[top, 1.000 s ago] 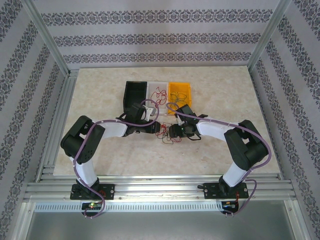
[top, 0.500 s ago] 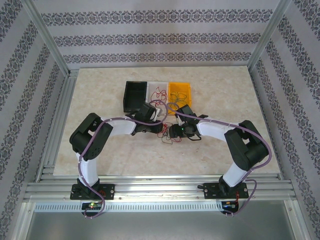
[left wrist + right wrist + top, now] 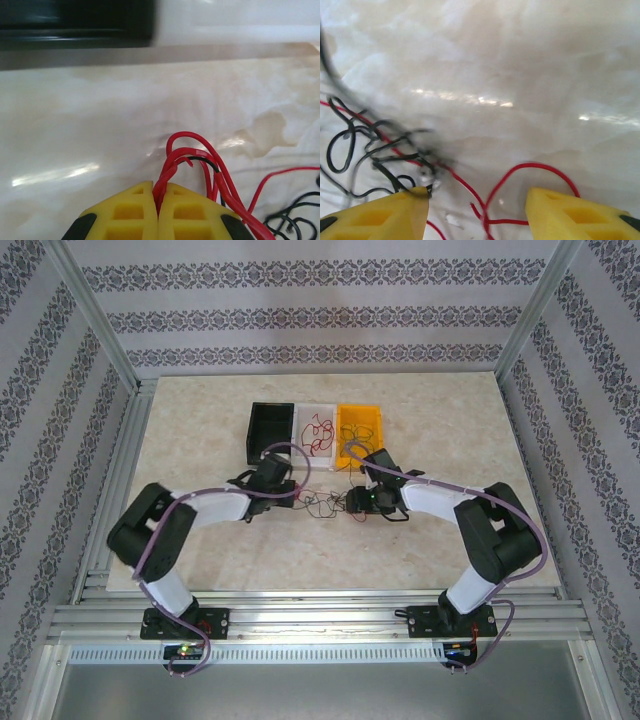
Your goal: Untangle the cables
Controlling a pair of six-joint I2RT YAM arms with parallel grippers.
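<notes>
We see the cables (image 3: 322, 505) lying as a loose tangle of red and black wire about the middle of the desk (image 3: 200, 540), strung out between the two grippers. The left gripper (image 3: 297, 502) sits at the tangle's left end. In its wrist view, the yellow fingers (image 3: 130, 210) are pressed together and pinch a bunch of red strands (image 3: 167, 172) that arch up out of the seam between them. One black strand (image 3: 206, 160) runs in the same bunch, and more black wire (image 3: 287, 220) curls on the desk lower right.

The right gripper (image 3: 352, 505) is at the tangle's right end. Its wrist view shows its yellow fingers (image 3: 570, 215) spread wide with nothing held between them. A red loop (image 3: 535, 164) lies flat on the desk in the gap, and a blurred knot of black wire (image 3: 420, 150) with a red strand through it sits just beyond the left fingertip. We cannot tell whether that fingertip touches the knot.

Toward the far edge of the desk, three bins stand in a row, touching side by side: a black bin (image 3: 270, 430) on the left, a white bin (image 3: 303, 430) in the middle with red wire in it, and an orange bin (image 3: 358, 427) on the right with some wire in it too. The tangle lies on the bins' near side, with a black wire running from its right end up to the orange bin.
</notes>
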